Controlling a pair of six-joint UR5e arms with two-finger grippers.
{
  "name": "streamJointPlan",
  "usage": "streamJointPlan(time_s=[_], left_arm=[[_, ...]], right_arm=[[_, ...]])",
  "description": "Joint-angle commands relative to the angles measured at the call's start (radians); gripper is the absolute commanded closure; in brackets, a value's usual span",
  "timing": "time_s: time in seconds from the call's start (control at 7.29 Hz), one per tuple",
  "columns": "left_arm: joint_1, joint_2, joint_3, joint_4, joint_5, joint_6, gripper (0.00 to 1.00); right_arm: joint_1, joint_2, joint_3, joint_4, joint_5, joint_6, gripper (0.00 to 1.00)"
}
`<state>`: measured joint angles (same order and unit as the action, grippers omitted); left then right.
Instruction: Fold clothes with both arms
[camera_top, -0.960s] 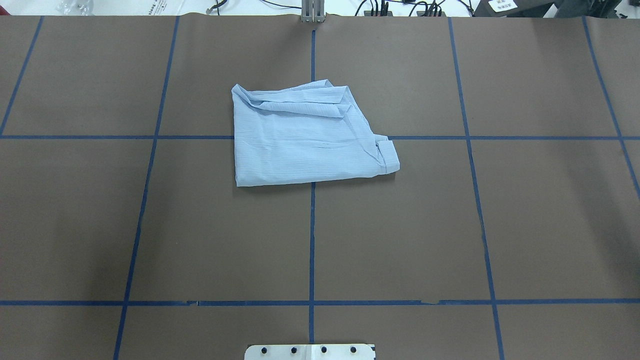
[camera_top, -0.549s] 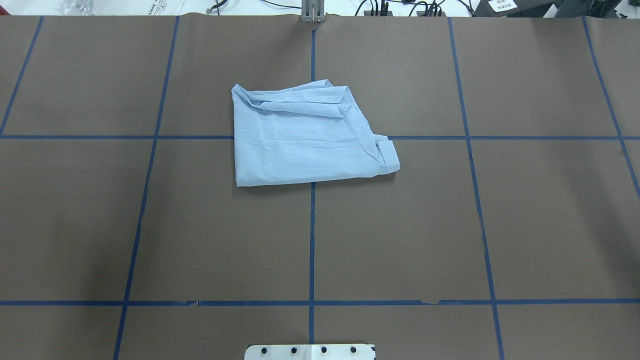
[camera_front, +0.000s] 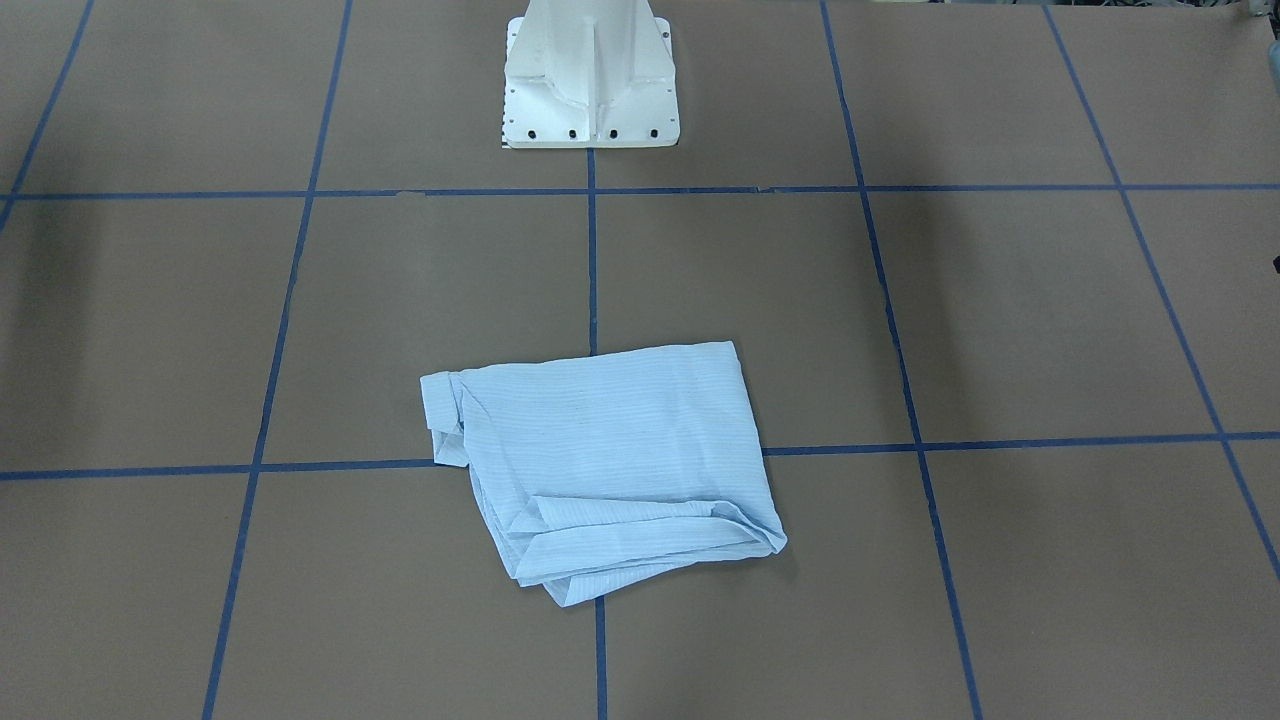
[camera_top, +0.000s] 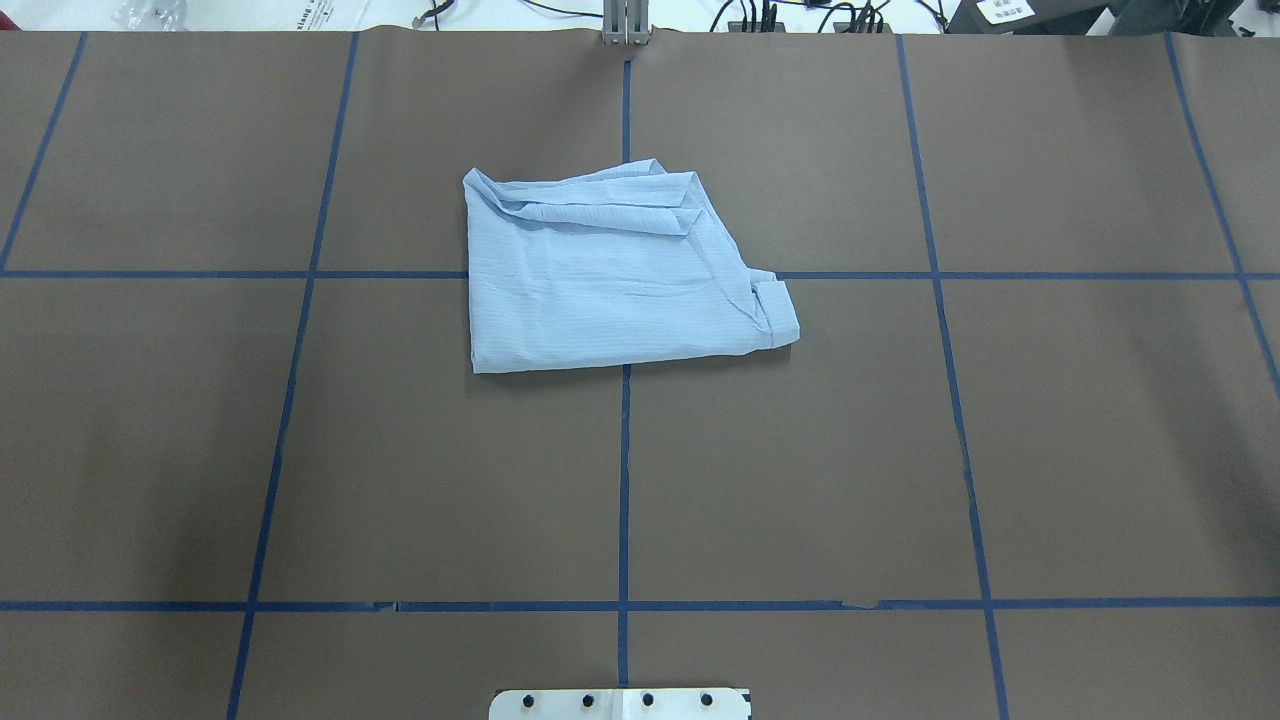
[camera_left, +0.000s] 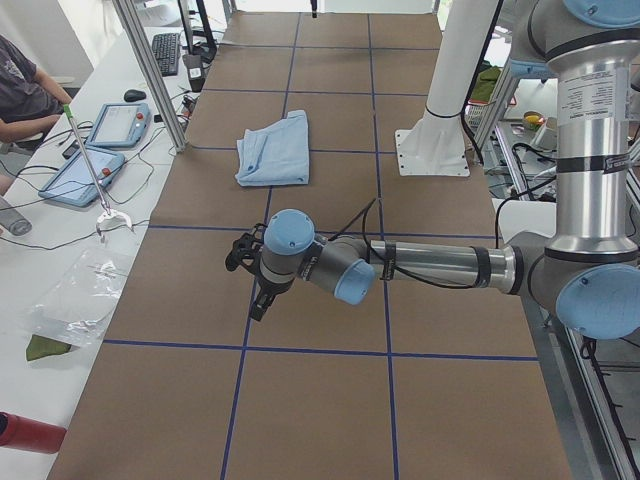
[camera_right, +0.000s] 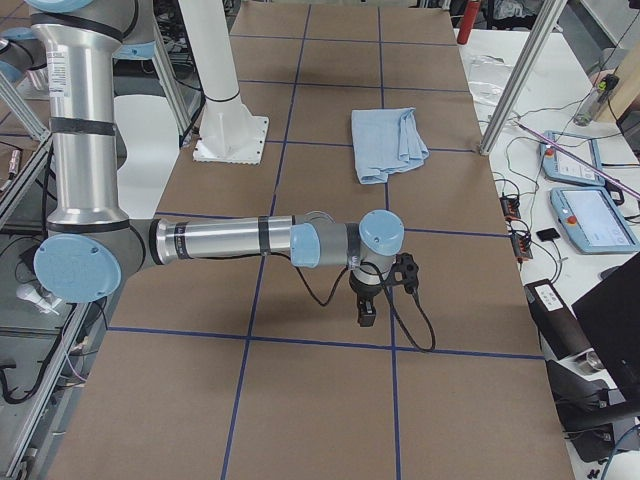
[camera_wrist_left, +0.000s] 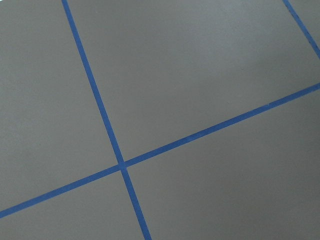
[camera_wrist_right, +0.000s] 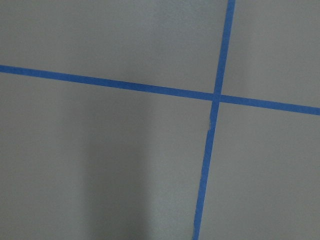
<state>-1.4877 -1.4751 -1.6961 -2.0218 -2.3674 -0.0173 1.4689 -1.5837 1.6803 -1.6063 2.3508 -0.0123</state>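
The left arm (camera_left: 430, 265) shows only in the side view from the robot's left. Its forearm stretches low and nearly level over the brown tabletop (camera_top: 200, 450). The left tool (camera_left: 257, 305) points down, close to one of the blue tape lines (camera_top: 623, 480). From this view alone one cannot tell if its fingers are spread or pressed together. The left wrist camera sees only bare tabletop and a crossing of two tape lines.

In the middle lies the shirt (camera_top: 610, 280), light blue with fine stripes. It is folded into a compact, roughly four-sided packet and rests flat on the tabletop. It covers the crossing of the central tape line with the cross line farther from the white pedestal base (camera_front: 590, 70). Several layered edges run along its far side, a little uneven. A folded cuff (camera_top: 775, 310) sticks out at the packet's right corner in the overhead view. Both tools are well apart from the shirt.

The right arm (camera_right: 215, 240) shows only in the side view from the robot's right, and it also reaches low over the tabletop. The right tool (camera_right: 366, 312) points down beside a tape line, and whether it is spread or closed cannot be told. The right wrist camera also shows only tabletop with a tape crossing.
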Motion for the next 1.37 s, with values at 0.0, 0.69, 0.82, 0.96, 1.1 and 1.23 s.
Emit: streamJointPlan(time_s=[0.0,0.69,0.82,0.96,1.1,1.23], left_arm=[[0.0,-0.001,0.003,-0.002,0.001,-0.001,0.01],[0.0,-0.001,0.003,-0.002,-0.003,-0.001,0.01],[0.0,-0.001,-0.005,-0.002,-0.004,-0.001,0.01],[0.0,-0.001,-0.004,-0.002,-0.007,-0.001,0.01],[0.0,-0.001,0.004,-0.002,-0.003,-0.003,0.01],[0.001,-0.004,0.006,0.003,0.0,-0.003,0.01]], right_arm=[[0.001,0.002,0.002,0.0,-0.039,0.002,0.0],[0.001,-0.001,-0.005,-0.001,-0.051,0.005,0.0],[0.001,0.001,-0.005,-0.001,-0.051,0.005,0.0],[0.001,0.002,-0.004,-0.001,-0.051,0.006,0.0],[-0.001,0.001,-0.005,-0.001,-0.051,0.008,0.0],[-0.001,0.002,-0.004,-0.001,-0.051,0.008,0.0]])
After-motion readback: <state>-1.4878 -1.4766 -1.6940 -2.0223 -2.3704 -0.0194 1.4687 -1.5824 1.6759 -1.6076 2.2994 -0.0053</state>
